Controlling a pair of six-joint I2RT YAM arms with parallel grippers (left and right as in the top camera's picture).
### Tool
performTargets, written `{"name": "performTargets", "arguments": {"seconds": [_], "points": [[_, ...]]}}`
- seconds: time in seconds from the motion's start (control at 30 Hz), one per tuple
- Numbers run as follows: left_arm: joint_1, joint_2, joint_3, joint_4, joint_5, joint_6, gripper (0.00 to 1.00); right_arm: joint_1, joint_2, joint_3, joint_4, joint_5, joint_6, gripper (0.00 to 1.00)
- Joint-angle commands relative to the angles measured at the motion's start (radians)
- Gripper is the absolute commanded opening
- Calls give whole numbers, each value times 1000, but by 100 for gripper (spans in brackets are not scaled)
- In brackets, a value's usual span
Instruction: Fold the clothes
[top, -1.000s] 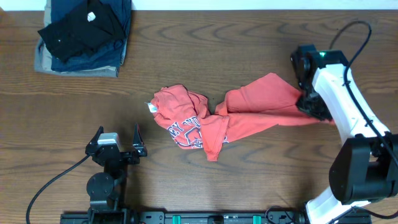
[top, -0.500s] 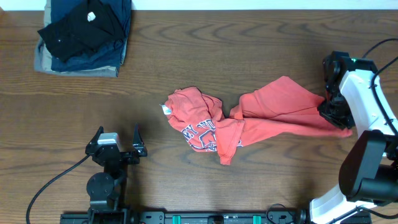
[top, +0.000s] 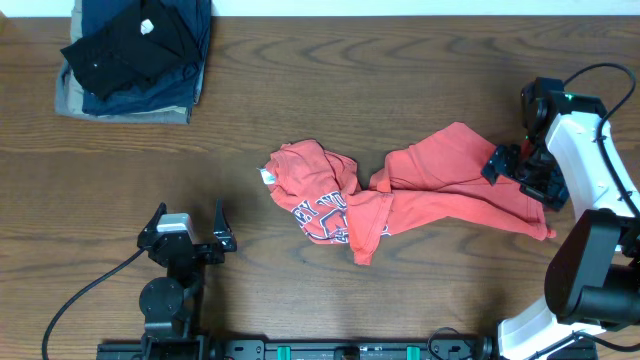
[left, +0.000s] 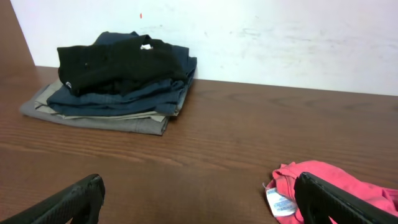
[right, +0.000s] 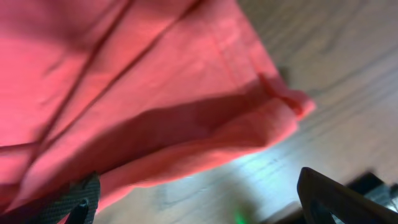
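Progress: no fold yet, you have flattening and folding left | T-shirt (top: 400, 195) bunched mid-table (top: 400, 80), trailing toward the right edge | right gripper (top: 520, 177) spread over its end, gripping nothing | left gripper (top: 190, 213) spread, empty

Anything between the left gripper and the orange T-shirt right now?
Nothing visible. Only bare wooden table lies between the open left gripper and the crumpled orange-red T-shirt. The stack of folded garments sits in the far left corner, well off that line.
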Motion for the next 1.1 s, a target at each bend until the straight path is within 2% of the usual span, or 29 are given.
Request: {"name": "performTargets", "arguments": {"seconds": [0.0, 0.67, 0.8, 0.97, 1.0, 1.07], "points": [[5, -2, -18, -36, -29, -8, 98, -2, -18, -1, 23, -62, -24, 99], [5, -2, -18, -36, -20, -18, 98, -2, -18, -1, 103, -78, 36, 99], [5, -2, -18, -26, 100, -196, 98, -2, -18, -1, 103, -78, 37, 99], [4, -2, -18, -3, 396, -619, 98, -2, -18, -1, 103, -78, 36, 99], [5, -2, -18, -4, 429, -673, 98, -2, -18, -1, 103, -78, 36, 99], [4, 2, -18, -9, 483, -682, 98, -2, -18, -1, 103, -78, 36, 99]]}}
